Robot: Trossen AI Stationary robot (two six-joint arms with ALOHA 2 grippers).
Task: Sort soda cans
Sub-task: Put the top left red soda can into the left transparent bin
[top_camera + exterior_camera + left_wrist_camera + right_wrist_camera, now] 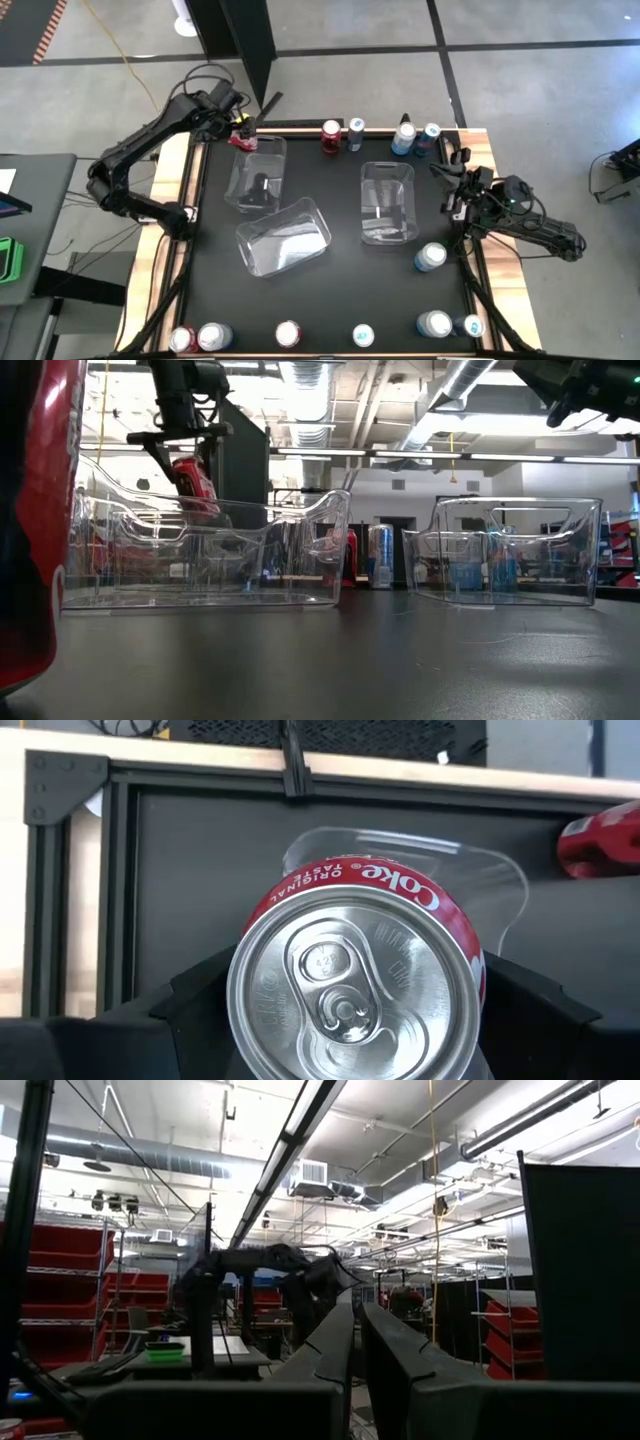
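Observation:
My left gripper point(243, 135) is shut on a red soda can point(355, 985), which it holds over the far end of the left clear bin point(258, 180). In the low view this can point(193, 485) hangs tilted above the bin's rim. My right gripper point(447, 175) is shut and raised at the table's right side, beside the right bin point(388, 203), touching nothing. Along the far edge stand a red can point(331, 135), a dark blue can point(355, 132) and two bluish cans point(403, 138). Several more cans stand along the near edge point(288, 334). My left gripper pinches the red can between its two fingers point(200, 1005), one on each side of the can's wall near its silver top point(300, 890). The fingers come from above, slanting down along the can. The can is lifted clear and hangs tilted below the fingers.
A third clear bin point(284, 236) sits askew in the middle of the table. A silver can point(431, 257) is near the right edge, close to my right arm. A large red can point(30, 510) stands right in front of the low camera. A raised frame point(190, 200) borders the black table.

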